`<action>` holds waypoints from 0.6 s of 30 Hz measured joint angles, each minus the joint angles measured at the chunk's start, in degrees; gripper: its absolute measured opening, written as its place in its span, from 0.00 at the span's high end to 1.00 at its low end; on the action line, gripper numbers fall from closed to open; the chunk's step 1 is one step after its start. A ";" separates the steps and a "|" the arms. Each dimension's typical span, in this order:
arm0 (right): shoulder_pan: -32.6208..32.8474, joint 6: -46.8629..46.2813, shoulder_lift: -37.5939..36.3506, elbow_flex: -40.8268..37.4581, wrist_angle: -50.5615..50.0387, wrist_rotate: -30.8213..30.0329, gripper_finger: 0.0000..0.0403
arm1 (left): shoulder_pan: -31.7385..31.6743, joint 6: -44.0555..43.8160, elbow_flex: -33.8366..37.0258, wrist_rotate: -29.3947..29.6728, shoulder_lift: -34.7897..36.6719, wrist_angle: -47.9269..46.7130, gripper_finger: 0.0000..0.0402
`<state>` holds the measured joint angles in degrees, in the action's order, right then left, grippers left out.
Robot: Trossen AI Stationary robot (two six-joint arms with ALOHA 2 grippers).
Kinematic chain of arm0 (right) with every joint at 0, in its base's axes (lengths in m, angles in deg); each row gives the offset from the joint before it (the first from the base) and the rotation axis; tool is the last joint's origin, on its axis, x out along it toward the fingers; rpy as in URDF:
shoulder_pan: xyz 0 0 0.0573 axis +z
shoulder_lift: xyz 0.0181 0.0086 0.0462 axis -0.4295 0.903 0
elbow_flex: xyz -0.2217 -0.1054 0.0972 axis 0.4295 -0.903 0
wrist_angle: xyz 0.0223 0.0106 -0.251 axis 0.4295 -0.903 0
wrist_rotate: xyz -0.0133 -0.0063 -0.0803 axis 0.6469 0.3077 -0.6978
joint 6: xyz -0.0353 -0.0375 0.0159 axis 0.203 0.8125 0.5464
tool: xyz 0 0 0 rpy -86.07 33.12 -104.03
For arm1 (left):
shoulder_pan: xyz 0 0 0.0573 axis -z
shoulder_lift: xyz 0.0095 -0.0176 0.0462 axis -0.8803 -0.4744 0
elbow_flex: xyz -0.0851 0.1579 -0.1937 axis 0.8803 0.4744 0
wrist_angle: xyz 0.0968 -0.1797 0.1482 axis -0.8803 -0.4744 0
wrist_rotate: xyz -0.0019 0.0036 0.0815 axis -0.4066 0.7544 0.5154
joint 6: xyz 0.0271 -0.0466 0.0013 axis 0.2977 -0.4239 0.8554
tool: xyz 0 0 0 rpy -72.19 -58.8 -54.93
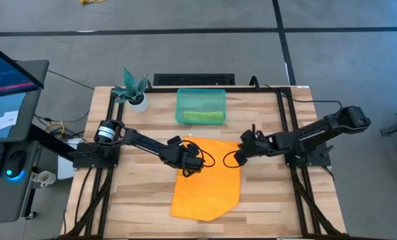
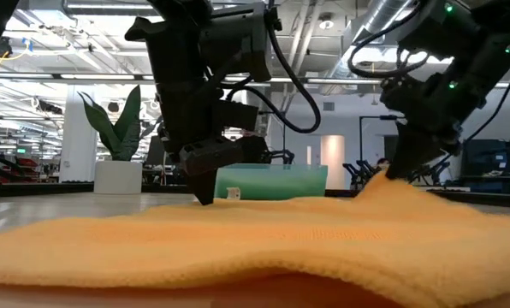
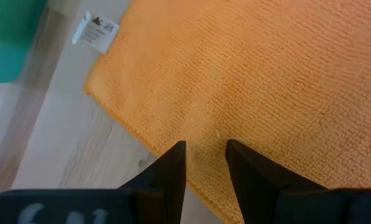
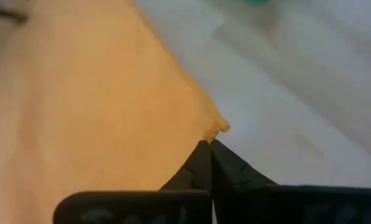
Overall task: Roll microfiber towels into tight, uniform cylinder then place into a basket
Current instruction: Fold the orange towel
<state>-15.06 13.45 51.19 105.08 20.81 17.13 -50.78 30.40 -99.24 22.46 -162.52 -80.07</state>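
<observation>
Orange microfiber towel (image 2: pixel 263 244) fills the foreground of the low view, lying spread and slightly rumpled on the light wooden table (image 1: pixel 265 207), near its middle and toward the near edge. One white care label (image 3: pixel 95 31) juts from its far left corner.

Two dark arms work at it. At the towel's far left corner, the left gripper (image 3: pixel 205 152) points down with its fingers (image 3: pixel 173 168) held a little apart, their tips against the cloth just inside the edge and nothing clamped between them. Over at the far right corner, the right gripper (image 4: pixel 209 144) has its fingers pressed together on the tip of the cloth, pinching it; in the low view that corner rises into a small peak.

One translucent teal basket (image 1: pixel 200 107) sits just beyond the towel on the far side of the table, with a single lime green towel (image 1: pixel 203 116) lying inside it along the near wall. One white pot with a teal plant (image 1: pixel 133 90) stands at the far left of the table.

Beyond the tabletop, grey floor surrounds the rig, and a desk with a monitor (image 1: pixel 8 73) stands off to the left. Behind it all, the low view takes in a bright open hall with exposed ceiling ducts.
</observation>
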 joint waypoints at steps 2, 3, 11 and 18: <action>-0.68 0.58 -1.06 -0.01 -0.84 -2.05 0.97 | 0.00 0.27 0.00 0.95 0.12 0.17 0.72; -1.13 0.81 -1.32 0.01 -0.65 -3.08 0.98 | -0.17 0.62 0.00 1.54 0.15 0.45 0.72; -7.13 5.30 0.02 0.03 -0.87 -6.94 0.98 | -3.01 2.99 -0.85 6.00 0.30 0.68 0.72; -8.27 5.41 1.55 0.08 -1.05 -6.74 0.92 | -3.98 6.17 -0.85 5.93 0.47 0.63 0.72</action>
<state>-23.33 18.86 52.75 105.16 19.76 10.39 -54.76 36.57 -100.09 28.38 -162.05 -79.44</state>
